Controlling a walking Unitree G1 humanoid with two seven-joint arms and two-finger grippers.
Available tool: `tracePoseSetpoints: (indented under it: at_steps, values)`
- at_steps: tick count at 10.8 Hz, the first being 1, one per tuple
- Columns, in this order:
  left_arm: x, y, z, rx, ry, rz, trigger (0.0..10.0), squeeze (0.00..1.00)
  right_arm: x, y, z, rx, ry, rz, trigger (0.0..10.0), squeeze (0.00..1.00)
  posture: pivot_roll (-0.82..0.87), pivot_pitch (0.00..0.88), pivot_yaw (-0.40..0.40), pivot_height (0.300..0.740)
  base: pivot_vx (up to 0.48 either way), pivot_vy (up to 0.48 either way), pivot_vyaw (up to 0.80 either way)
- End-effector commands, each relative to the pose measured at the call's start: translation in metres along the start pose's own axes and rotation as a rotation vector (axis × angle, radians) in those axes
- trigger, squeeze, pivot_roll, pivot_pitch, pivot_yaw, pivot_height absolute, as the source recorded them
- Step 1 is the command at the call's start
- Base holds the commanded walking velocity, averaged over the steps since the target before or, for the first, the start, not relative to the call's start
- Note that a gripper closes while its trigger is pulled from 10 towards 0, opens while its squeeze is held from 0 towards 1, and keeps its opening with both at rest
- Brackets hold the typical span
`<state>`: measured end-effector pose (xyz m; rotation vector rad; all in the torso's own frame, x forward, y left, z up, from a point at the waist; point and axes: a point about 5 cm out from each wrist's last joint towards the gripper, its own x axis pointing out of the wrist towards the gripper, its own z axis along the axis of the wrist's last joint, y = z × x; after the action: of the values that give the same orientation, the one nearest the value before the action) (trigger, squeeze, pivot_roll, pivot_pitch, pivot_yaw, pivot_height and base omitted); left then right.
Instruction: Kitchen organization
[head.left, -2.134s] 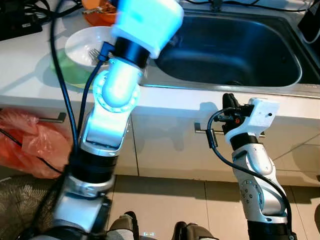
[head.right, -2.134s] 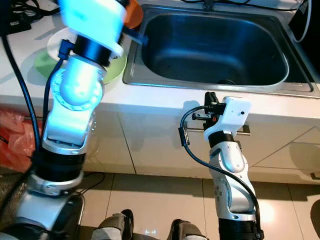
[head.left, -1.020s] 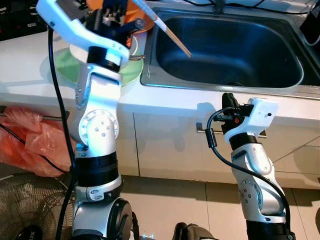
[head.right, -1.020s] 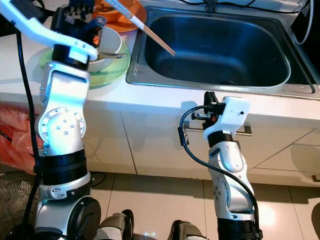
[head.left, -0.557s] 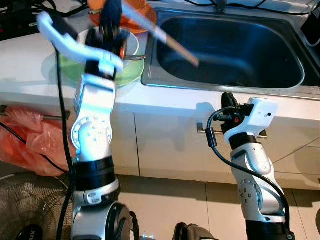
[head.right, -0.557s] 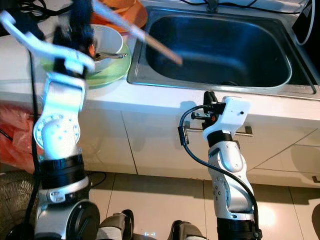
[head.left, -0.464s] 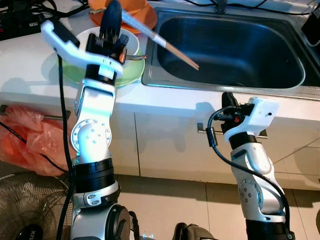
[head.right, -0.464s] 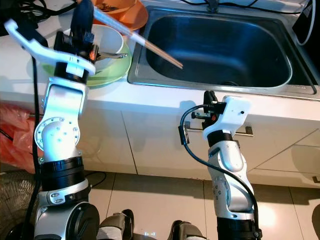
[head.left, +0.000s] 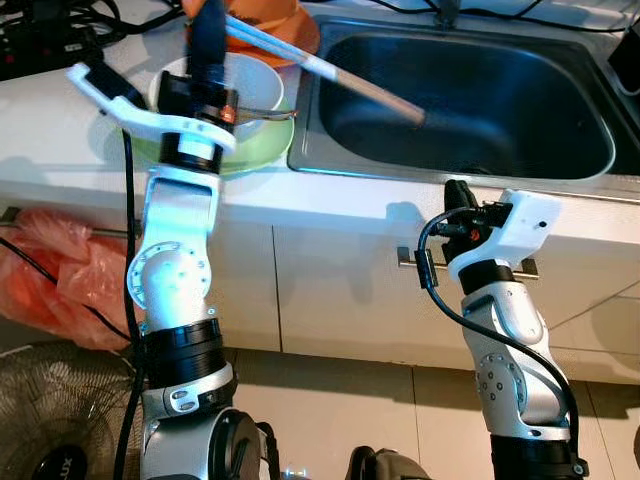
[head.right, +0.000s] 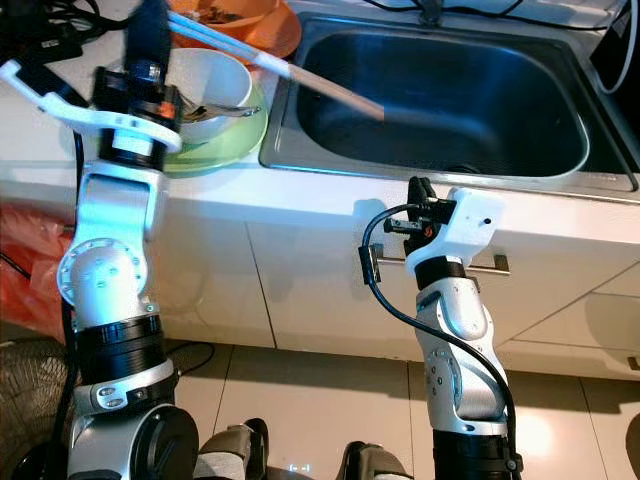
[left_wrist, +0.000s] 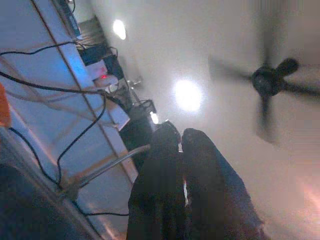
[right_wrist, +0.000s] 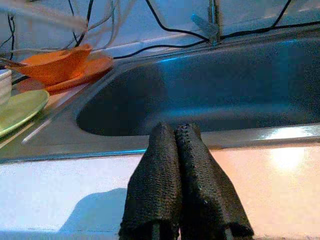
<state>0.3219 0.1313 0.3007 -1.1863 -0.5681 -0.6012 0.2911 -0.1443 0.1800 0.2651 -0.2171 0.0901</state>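
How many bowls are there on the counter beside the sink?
2. A white bowl sits on the green plate left of the sink; an orange bowl stands behind it near the counter's back edge. The left arm may hide others.

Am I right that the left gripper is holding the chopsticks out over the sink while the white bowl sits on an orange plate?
Not quite. The left gripper does hold the chopsticks over the sink, but the left eye view shows the white bowl on a green plate.

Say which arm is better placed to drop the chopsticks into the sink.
Left. The left gripper is raised over the counter, holding the chopsticks, whose tips reach over the sink. The right gripper sits just above the counter edge.
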Motion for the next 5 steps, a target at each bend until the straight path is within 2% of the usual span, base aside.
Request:
tracePoseSetpoints:
  at_steps: [1,3,4,5]
  values:
    - [-0.006,-0.002,-0.020,-0.112,0.010,-0.002,10.0,0.00,0.000,-0.001,-0.001,0.012,0.008,-0.001,10.0,0.00,0.08,0.179,-0.047,0.740,0.000,0.000,0.00]
    - [-0.012,0.001,-0.029,-0.145,0.055,-0.004,10.0,0.00,0.001,-0.001,-0.001,0.044,0.009,-0.005,10.0,0.00,0.08,0.179,-0.048,0.740,0.000,0.000,0.00]
    - [-0.014,0.001,-0.036,-0.163,0.087,-0.010,10.0,0.00,0.002,0.000,-0.002,0.056,0.011,-0.002,10.0,1.00,0.07,0.175,-0.046,0.740,0.000,0.000,0.00]
    - [-0.014,0.000,-0.038,-0.170,0.100,-0.017,10.0,0.00,0.002,0.000,-0.002,0.073,0.014,-0.002,10.0,1.00,0.07,0.173,-0.046,0.740,0.000,0.000,0.00]
